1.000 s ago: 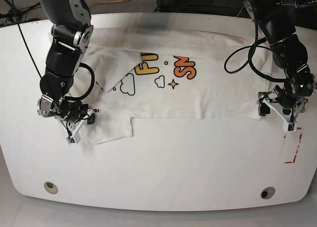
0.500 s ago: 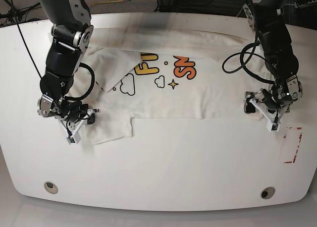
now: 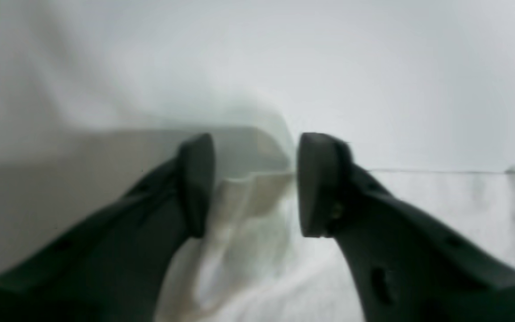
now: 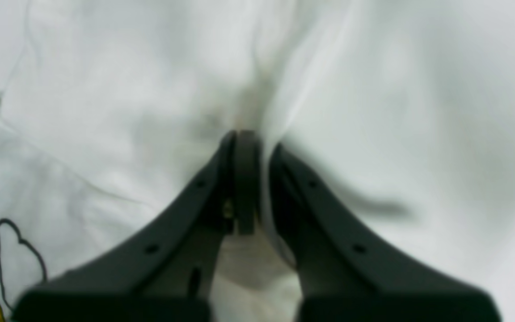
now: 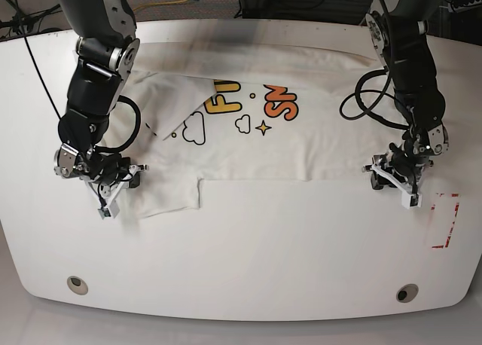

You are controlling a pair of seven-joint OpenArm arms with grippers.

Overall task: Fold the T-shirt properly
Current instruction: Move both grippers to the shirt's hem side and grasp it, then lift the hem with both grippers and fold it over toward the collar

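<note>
The white T-shirt [image 5: 248, 145] lies spread across the table, its yellow-orange letters, clouds and star [image 5: 248, 108] facing up. The left part is folded over. My left gripper [image 5: 393, 185] is low at the shirt's right edge. In the left wrist view, my left gripper [image 3: 253, 183] has its jaws apart with a bunched fold of the white T-shirt [image 3: 244, 210] filling the gap. My right gripper [image 5: 113, 194] is at the shirt's lower left corner. In the right wrist view, my right gripper [image 4: 257, 147] is shut on a pinched ridge of the cloth [image 4: 257, 89].
The white table [image 5: 263, 247] curves along its front edge, with two round holes [image 5: 76, 284] [image 5: 407, 293] near it. A red-marked rectangle [image 5: 444, 221] sits on the table just right of my left gripper. Black cables loop from both arms.
My left gripper has moved left onto the shirt's right edge and its jaws have narrowed around the cloth. My right gripper has shifted slightly left, still pinching the cloth.
</note>
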